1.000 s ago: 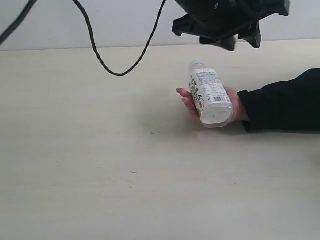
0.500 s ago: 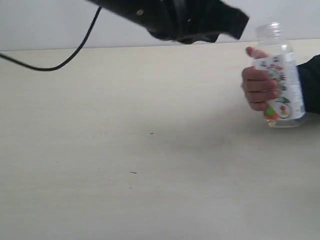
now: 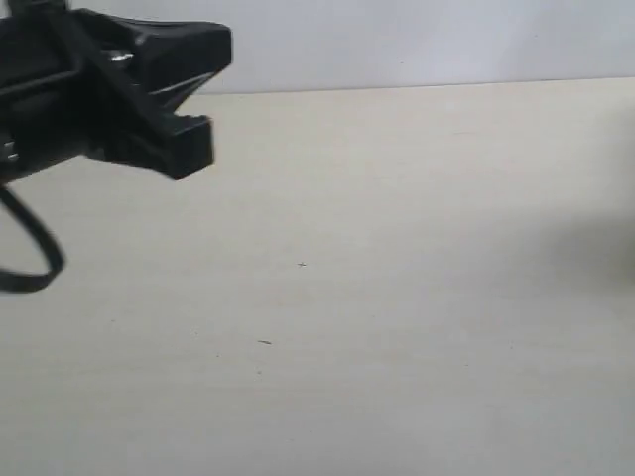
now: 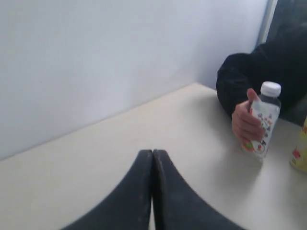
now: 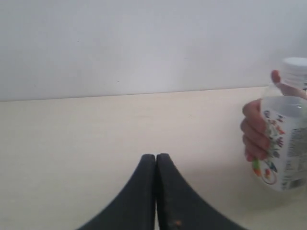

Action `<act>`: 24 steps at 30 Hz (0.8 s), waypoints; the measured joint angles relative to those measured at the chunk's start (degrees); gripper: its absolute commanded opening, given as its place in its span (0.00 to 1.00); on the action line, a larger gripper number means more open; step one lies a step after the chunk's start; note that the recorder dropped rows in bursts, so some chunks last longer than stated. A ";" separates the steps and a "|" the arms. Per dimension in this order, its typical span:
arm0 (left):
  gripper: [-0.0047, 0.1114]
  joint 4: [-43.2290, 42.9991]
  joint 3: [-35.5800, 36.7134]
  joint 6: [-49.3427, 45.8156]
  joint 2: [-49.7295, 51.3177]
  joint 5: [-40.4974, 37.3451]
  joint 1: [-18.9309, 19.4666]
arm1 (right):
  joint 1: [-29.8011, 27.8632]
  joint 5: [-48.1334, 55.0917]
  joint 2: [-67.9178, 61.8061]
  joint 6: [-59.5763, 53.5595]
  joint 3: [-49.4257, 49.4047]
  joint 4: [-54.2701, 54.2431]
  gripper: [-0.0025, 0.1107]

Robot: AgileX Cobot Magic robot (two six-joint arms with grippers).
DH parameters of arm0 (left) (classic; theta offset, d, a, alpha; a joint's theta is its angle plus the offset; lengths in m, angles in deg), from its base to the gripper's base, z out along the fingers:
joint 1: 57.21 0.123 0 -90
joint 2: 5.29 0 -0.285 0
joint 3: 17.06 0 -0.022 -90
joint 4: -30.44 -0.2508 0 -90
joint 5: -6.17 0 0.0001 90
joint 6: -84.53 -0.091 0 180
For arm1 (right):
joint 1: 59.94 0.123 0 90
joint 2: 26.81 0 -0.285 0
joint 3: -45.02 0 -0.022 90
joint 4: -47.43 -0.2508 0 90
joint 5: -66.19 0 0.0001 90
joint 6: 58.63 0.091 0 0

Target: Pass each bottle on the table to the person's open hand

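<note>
The left gripper [image 4: 152,153] and right gripper [image 5: 156,156] are each showing fingers pressed together, carrying nothing. The hand [image 4: 244,125] is gripping the floral bottle [image 4: 266,114] upright, with a yellow bottle [image 4: 300,153] standing near it on the tabletop [image 4: 144,129].

We see the desk [image 3: 417,297] as a wide pale beige top with faint grain, and two tiny dark specks [image 3: 301,265] on it. A black cable [image 3: 35,270] loops low at its left; we cannot tell if it rests there. In the left wrist view a yellow bottle [image 4: 300,152], cut off by the picture's edge, stands on the desk. Just beside it, a hand [image 4: 244,125] holds the floral-print bottle [image 4: 264,122] upright. Whether its base touches the desk is unclear.
</note>
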 measured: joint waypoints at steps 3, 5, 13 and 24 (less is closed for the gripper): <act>0.06 0.11 4.47 -1.28 -6.19 1.53 0.48 | 0.00 0.00 0.00 0.00 0.00 0.00 0.02; 0.06 0.11 6.47 -1.79 -9.32 1.79 0.47 | 0.00 0.00 0.00 0.00 0.00 0.00 0.02; 0.06 0.11 8.45 -2.39 -15.03 1.79 0.47 | 0.00 0.00 0.00 0.00 0.00 0.00 0.02; 0.06 0.11 8.45 -2.48 -15.40 1.79 0.47 | 0.00 0.00 0.00 0.00 0.00 0.00 0.02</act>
